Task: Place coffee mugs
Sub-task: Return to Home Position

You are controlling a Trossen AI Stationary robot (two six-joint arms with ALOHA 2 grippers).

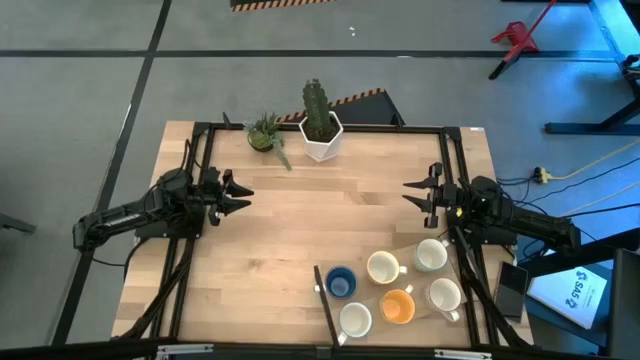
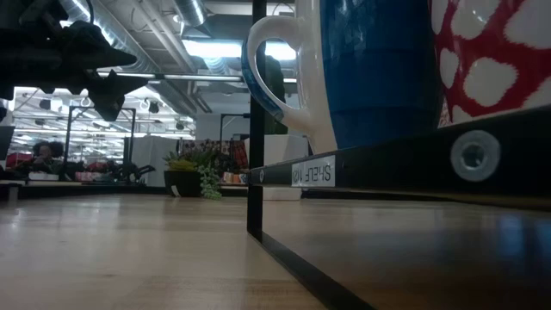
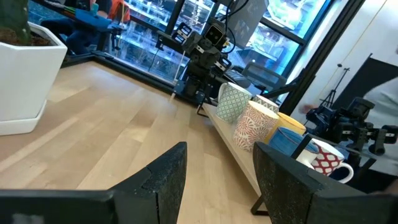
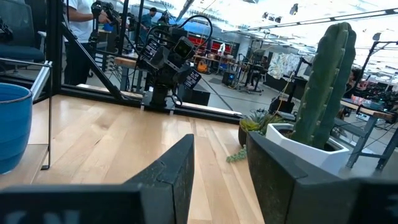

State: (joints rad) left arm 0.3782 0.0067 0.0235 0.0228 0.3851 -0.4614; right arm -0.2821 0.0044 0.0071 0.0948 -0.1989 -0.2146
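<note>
Six mugs stand on their bases in a cluster at the table's near right: a dark blue one (image 1: 340,283), an orange one (image 1: 397,306) and several white ones, such as (image 1: 383,267). In the low view the blue mug (image 2: 379,69) and a red-and-white patterned mug (image 2: 499,52) sit on a low black-edged shelf (image 2: 387,168). My left gripper (image 1: 240,193) (image 3: 217,180) hovers open over the table's left middle. My right gripper (image 1: 412,188) (image 4: 221,174) hovers open at the right middle, far side of the mugs. The two grippers face each other.
A white hexagonal pot with a cactus (image 1: 321,135) and a small green plant (image 1: 265,133) stand at the far edge's middle. A black frame runs round the table, and a black bar (image 1: 325,300) borders the mugs on the left. Bare wood (image 1: 320,220) lies between the grippers.
</note>
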